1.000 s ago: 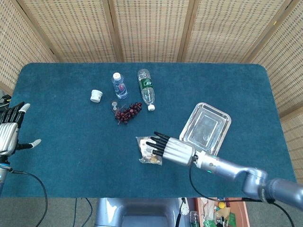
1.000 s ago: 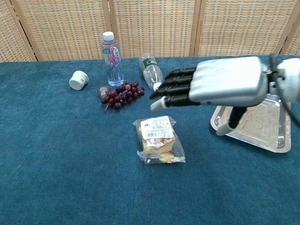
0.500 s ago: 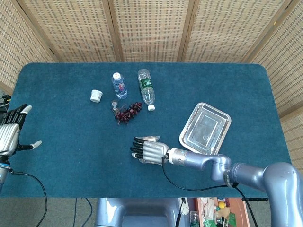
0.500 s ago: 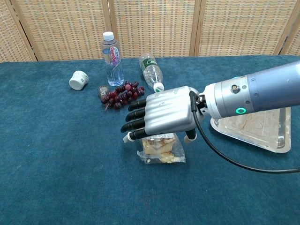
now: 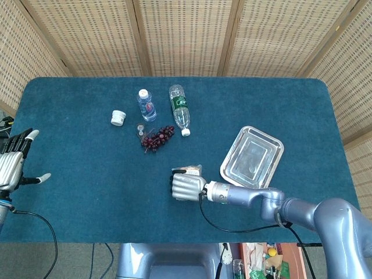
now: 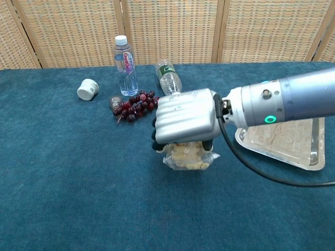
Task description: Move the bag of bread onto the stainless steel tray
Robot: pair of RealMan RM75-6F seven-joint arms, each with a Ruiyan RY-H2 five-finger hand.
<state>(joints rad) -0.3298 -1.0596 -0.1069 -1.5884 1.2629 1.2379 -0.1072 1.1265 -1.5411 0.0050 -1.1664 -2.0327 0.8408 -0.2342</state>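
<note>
My right hand [image 5: 187,187] [image 6: 184,122] has its fingers curled down around the clear bag of bread [image 6: 189,158] near the table's middle front. In the head view only the bag's top edge [image 5: 188,170] shows past the hand. The bag looks bunched under the palm, still low over the blue cloth. The stainless steel tray [image 5: 273,145] [image 6: 309,151] lies empty to the right of the hand. My left hand [image 5: 13,164] hangs at the far left edge with fingers spread, holding nothing.
Behind the hand lie a bunch of dark grapes [image 5: 157,138] [image 6: 135,106], an upright water bottle [image 5: 146,104] [image 6: 125,58], a bottle on its side [image 5: 179,108] [image 6: 168,76] and a small white jar [image 5: 118,118] [image 6: 87,89].
The right hand came down over the bag and its outstretched fingers closed around it. The bag is now crumpled under the hand. The left hand stayed put.
</note>
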